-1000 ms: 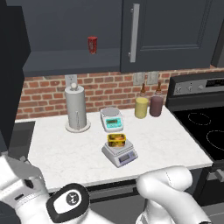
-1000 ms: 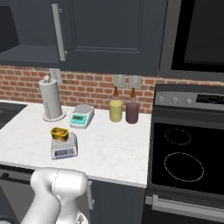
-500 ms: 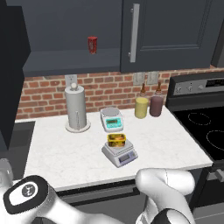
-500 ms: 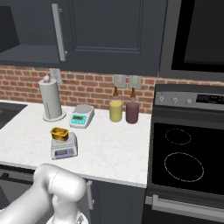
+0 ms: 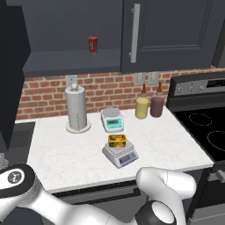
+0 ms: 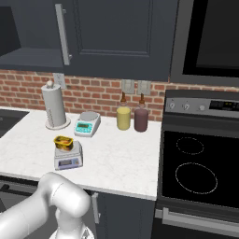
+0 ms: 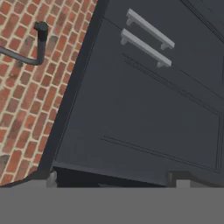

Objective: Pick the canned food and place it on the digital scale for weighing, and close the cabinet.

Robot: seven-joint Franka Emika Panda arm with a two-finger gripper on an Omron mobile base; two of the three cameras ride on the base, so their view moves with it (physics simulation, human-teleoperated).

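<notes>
One yellow canned food (image 5: pixel 117 140) sat on the platter of the digital scale (image 5: pixel 120 153), the nearer of two scales; the white scale (image 5: pixel 111 119) stood just behind it. Behind that, one paper towel roll (image 5: pixel 77 109) and two jars (image 5: pixel 142 108) lined the brick wall. Above, the cabinet (image 5: pixel 171 35) had one door shut, its left side open with one red can (image 5: pixel 92 45) inside. The gripper's fingertips (image 7: pixel 51 178) looked spread wide, holding nothing, I think.

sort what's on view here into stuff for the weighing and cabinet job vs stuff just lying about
For the job:
yellow tin, on the grey scale
grey scale
cabinet, left door open

Lying about:
teal scale
paper towel roll
red can on the shelf
two bottles
stove
</notes>
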